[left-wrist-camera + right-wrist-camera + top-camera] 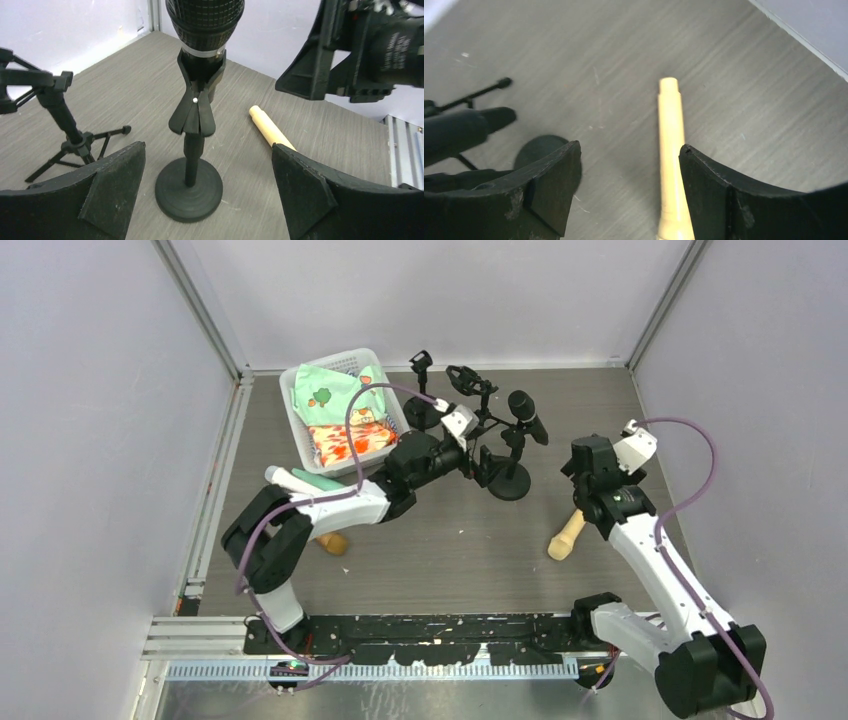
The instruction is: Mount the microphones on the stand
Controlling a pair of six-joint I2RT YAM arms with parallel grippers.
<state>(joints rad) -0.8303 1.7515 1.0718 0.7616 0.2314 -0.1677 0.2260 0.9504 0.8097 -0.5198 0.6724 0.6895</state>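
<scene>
**Microphones: the black microphone [205, 20] is in its clip, the cream microphone [672, 160] lies on the table [749, 100]**

The left gripper [207, 150] stands wide open and holds nothing. Between its fingers we see only the stand [189, 187] a little further off. The clip [197, 100] of this stand grips the black microphone just under its head.

The right gripper [628, 149] is open too, less wide, and it is empty. The handle of the cream microphone lies flat on the table, well below its fingers, nearer to the right finger. That finger does not touch it.

We judge that the step in hand is to pick up the cream microphone. To do it well, we would first centre the handle between the two fingers. Then we would go down until the pads are at its sides, and close on the straight part, not on the thin tail end. The left gripper should draw straight back, so that it does not push the stand. A tripod stand [65, 125] beside it seems to have a free clip.

We can read no brand or label on either microphone. On the right arm [395, 50] there is pale print, but it is too blurred to read.
</scene>
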